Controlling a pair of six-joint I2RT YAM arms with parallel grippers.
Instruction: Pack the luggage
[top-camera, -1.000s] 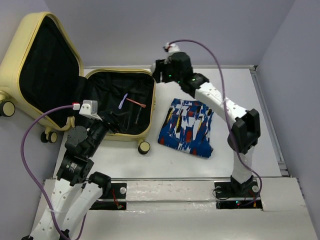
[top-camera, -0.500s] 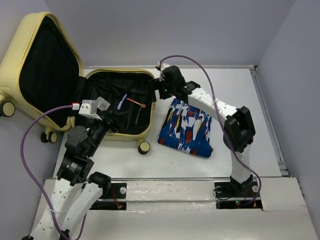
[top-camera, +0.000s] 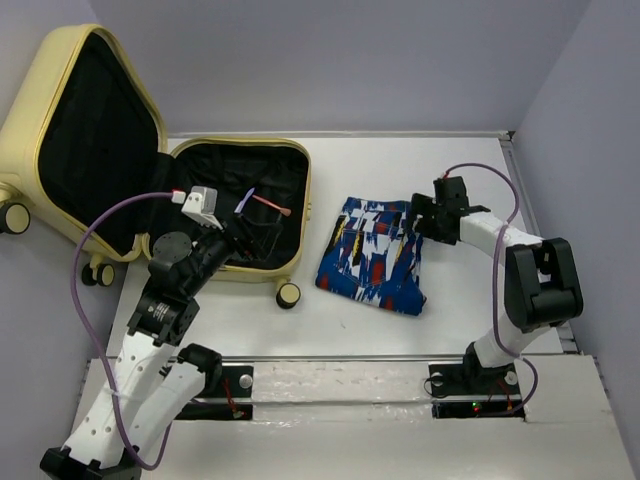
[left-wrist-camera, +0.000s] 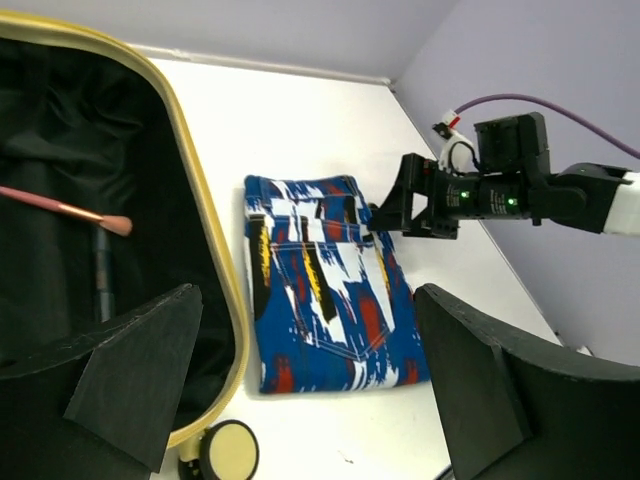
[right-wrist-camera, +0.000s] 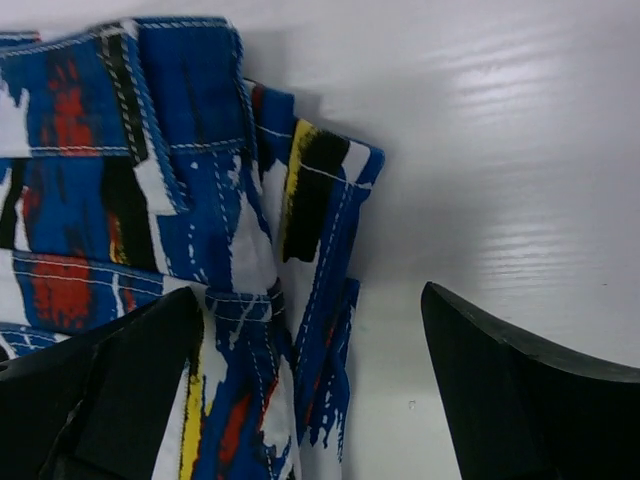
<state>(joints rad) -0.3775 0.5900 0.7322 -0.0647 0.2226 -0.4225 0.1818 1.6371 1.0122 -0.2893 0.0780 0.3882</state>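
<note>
At the left of the top view, the luggage (top-camera: 95, 130) lies open, lid propped back, base flat on the table (top-camera: 470, 160). My left gripper (top-camera: 240, 232) hovers over the base, jaws wide, holding nothing. Just right of the rim lies the folded patterned garment (top-camera: 375, 255), long axis running up-down the frame. My right gripper (top-camera: 418, 217), spread and empty, sits at its upper-right corner, nearer of the 2. The luggage lies to its left, with the rim wall between.

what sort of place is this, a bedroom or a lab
Most likely a robot test cell: left arm and right arm bolted to a white table, plain purple walls boxing it in, a suitcase and folded cloth laid out.
</note>
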